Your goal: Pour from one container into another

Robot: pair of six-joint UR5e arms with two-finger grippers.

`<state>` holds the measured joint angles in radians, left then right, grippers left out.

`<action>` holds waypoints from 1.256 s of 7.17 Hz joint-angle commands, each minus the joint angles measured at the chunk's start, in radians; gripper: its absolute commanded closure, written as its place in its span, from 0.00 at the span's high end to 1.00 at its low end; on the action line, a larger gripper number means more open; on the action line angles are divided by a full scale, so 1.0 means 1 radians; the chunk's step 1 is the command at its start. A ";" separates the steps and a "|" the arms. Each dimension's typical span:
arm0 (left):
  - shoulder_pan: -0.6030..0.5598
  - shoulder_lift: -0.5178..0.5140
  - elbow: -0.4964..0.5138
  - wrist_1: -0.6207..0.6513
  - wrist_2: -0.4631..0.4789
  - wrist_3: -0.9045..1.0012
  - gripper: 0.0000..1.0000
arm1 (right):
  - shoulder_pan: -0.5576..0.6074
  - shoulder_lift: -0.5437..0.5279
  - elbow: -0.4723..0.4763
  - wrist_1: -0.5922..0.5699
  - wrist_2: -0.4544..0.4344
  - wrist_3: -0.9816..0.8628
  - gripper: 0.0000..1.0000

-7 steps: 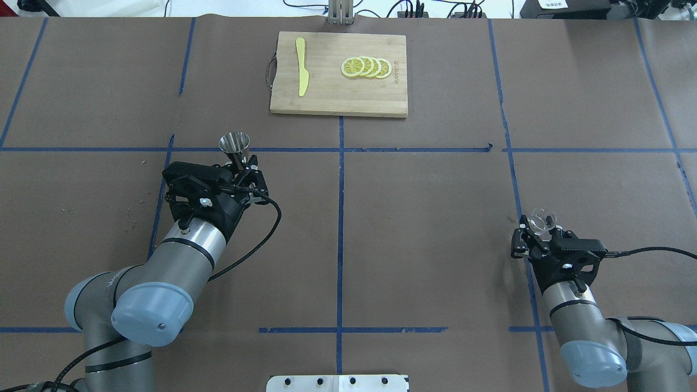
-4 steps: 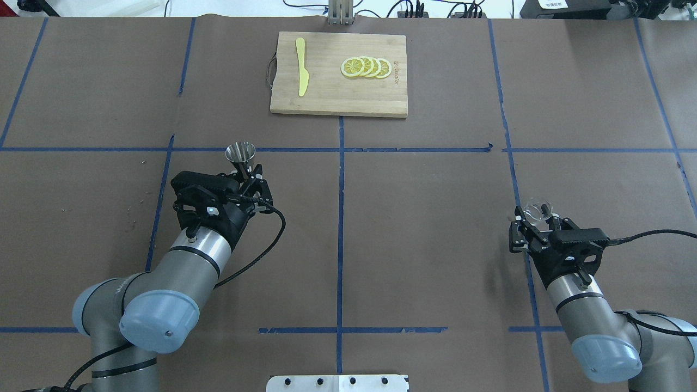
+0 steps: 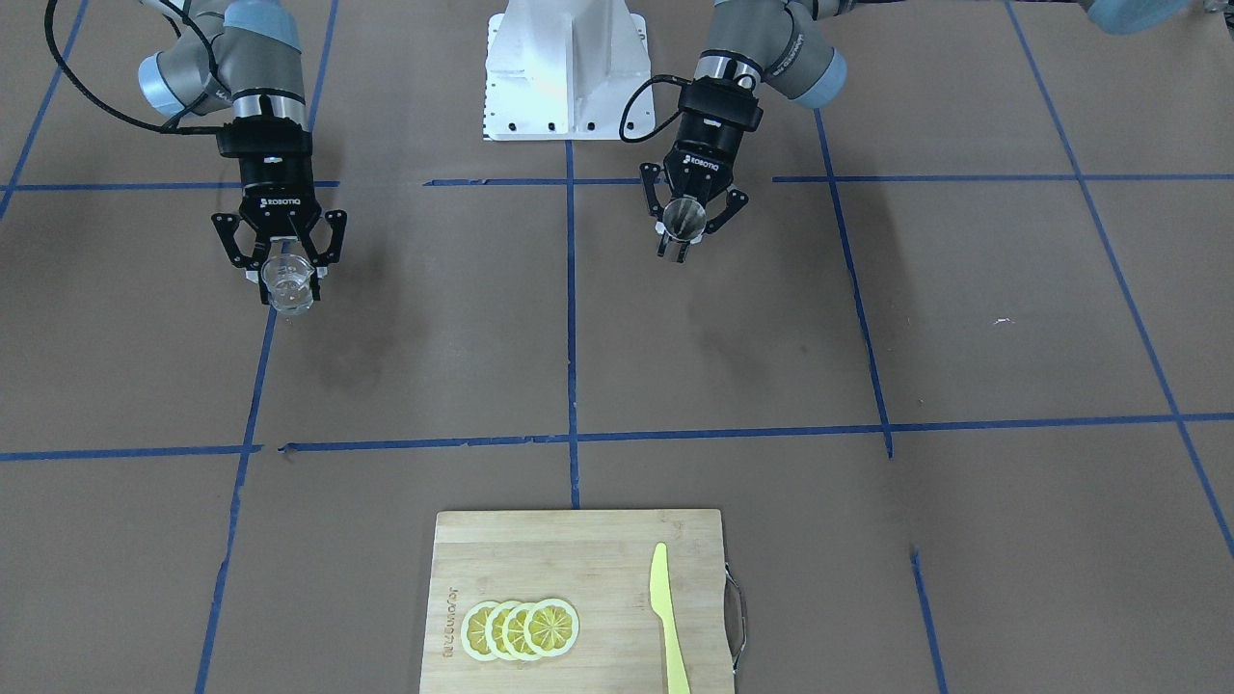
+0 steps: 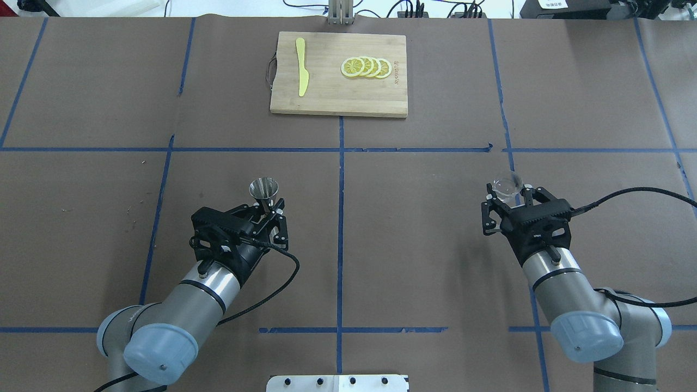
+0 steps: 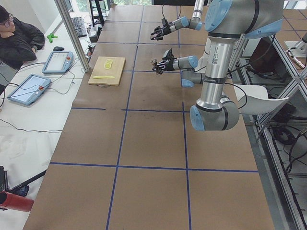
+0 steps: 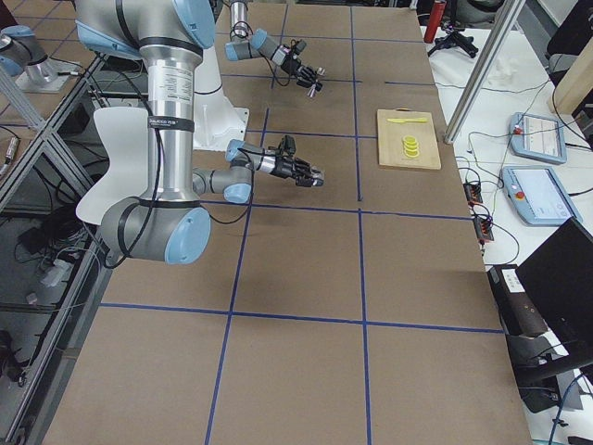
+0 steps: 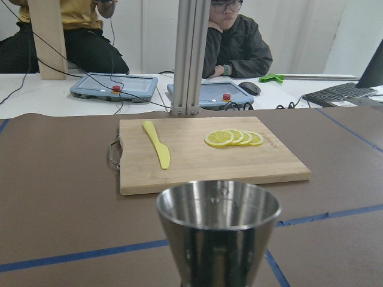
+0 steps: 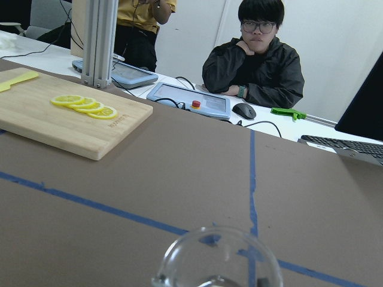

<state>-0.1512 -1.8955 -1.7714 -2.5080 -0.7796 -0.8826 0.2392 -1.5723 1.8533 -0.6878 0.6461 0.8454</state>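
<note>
Overhead view, lower left: your left gripper (image 4: 266,209) is clamping the small shiny steel hourglass-shaped jigger (image 4: 264,188) at its narrow waist, one finger pressing on each side. The jigger is standing upright with its wide mouth facing up. In the left wrist view its rim is showing full and level. The jigger is hanging above the brown paper-covered table (image 4: 425,234); in the front-facing view its shadow is falling apart from it on the paper.

Overhead view, right of centre: your right gripper (image 4: 511,197) is grasping the small clear beaker-shaped measuring cup (image 4: 506,185), fingers closing on either side of its wall. The cup is staying upright, mouth up, hovering over the right-hand vertical line of blue tape. You cannot tell from these views whether it is holding liquid.

Room: the two containers are sitting well apart. A broad stretch of brown paper and the centre blue tape line (image 4: 341,228) are lying between them.

Edges: the rectangular wooden cutting board (image 4: 337,103) is resting at top centre, close to the table's far edge and well apart from both grippers. It is carrying a flat yellow plastic knife (image 4: 301,73) on its left part and overlapping lemon slices (image 4: 366,67) on its right. The white base plate (image 4: 337,383) is showing at bottom centre.
</note>
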 commanded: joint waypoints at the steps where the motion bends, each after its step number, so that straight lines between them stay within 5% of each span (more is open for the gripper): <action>1: 0.025 -0.011 0.015 -0.037 -0.058 0.039 0.00 | 0.057 0.034 0.076 -0.001 0.069 -0.154 0.00; 5: 0.029 -0.112 0.082 -0.140 -0.180 0.201 0.00 | 0.071 0.207 0.177 -0.209 0.090 -0.334 0.00; 9: -0.016 -0.179 0.145 -0.212 -0.325 0.306 0.00 | 0.107 0.230 0.244 -0.285 0.197 -0.494 0.00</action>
<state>-0.1534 -2.0385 -1.6638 -2.7098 -1.0846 -0.5910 0.3414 -1.3440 2.0805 -0.9667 0.8247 0.4001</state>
